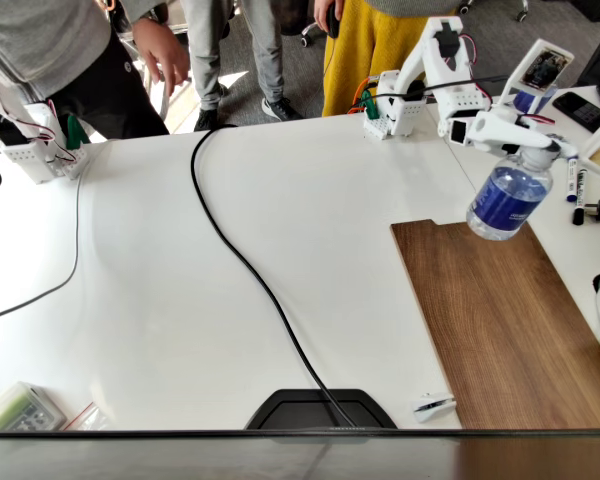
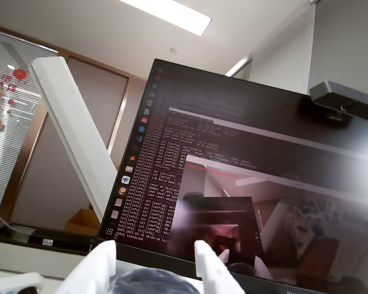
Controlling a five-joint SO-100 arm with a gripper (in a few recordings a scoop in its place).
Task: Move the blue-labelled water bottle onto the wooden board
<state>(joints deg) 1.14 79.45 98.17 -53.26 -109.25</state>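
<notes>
Left of the wooden board [image 1: 510,320], a black cable [image 1: 250,270] is running across the white table [image 1: 180,300] and a black monitor base [image 1: 320,410] is sitting at the near edge; neither is standing in the way. The board itself is lying flat, dark brown with visible grain and a shallow notch in its far short edge. Above that far edge, toward the board's right side, the white gripper [image 1: 528,152] is carrying the blue-labelled water bottle [image 1: 508,198] by its neck, the fingers closing narrowly around the cap end. The bottle is hanging clear of the board, tilting with its base swinging toward the board's left. It is a small, squat, clear plastic bottle with a dark blue label band round its middle. In the wrist view, the two white fingers [image 2: 211,269] are pointing upward at a monitor, with the bottle's dark rounded top [image 2: 150,283] sitting between them.

The carry looks nearly finished; what is left is the set-down. To do it well, the arm should be moving a little further over the board, away from its far edge, bringing the bottle upright before lowering, and releasing only once the base is resting flat. Dropped while tilting, it would likely tip and roll.

Right of the board, markers [image 1: 572,180] are lying on the table.
</notes>
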